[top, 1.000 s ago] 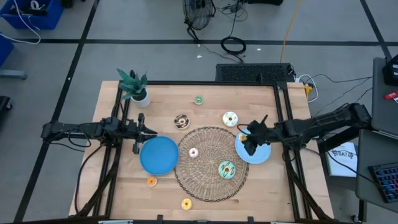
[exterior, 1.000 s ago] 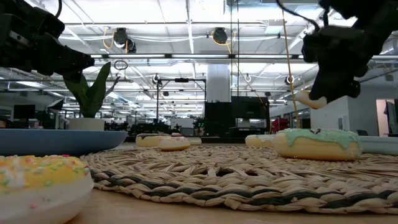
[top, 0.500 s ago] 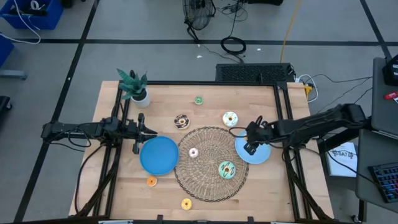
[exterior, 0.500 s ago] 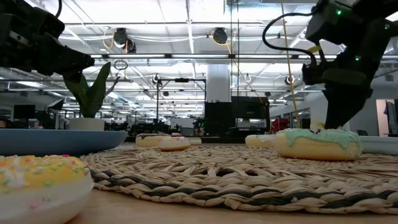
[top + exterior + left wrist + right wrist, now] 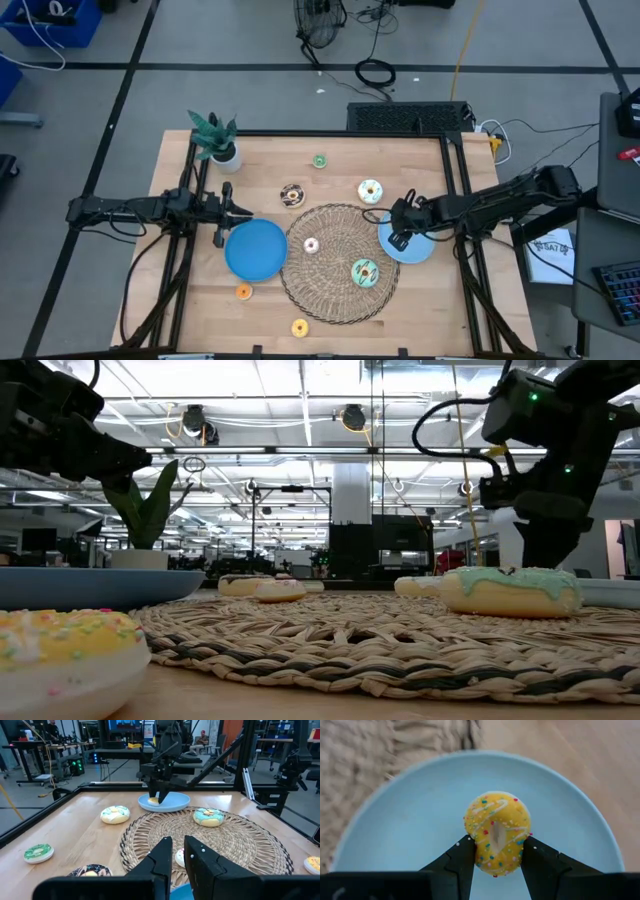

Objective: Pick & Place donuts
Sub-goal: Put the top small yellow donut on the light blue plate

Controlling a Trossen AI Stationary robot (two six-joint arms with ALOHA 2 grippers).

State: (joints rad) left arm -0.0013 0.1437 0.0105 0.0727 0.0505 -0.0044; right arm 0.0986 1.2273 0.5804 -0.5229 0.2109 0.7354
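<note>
A yellow donut [image 5: 497, 834] is gripped between the fingers of the right pincer [image 5: 496, 857], which is lowered onto the light blue plate [image 5: 415, 820] beside the wicker mat [image 5: 340, 262] on the tabletop [image 5: 270, 150]. The left pincer [image 5: 174, 851] is held closed and empty above the darker blue plate [image 5: 255, 250].

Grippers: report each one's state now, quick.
Left gripper: shut, holding nothing, waiting beside the darker blue plate.
Right gripper: shut on the yellow donut, low over the light blue plate.
</note>
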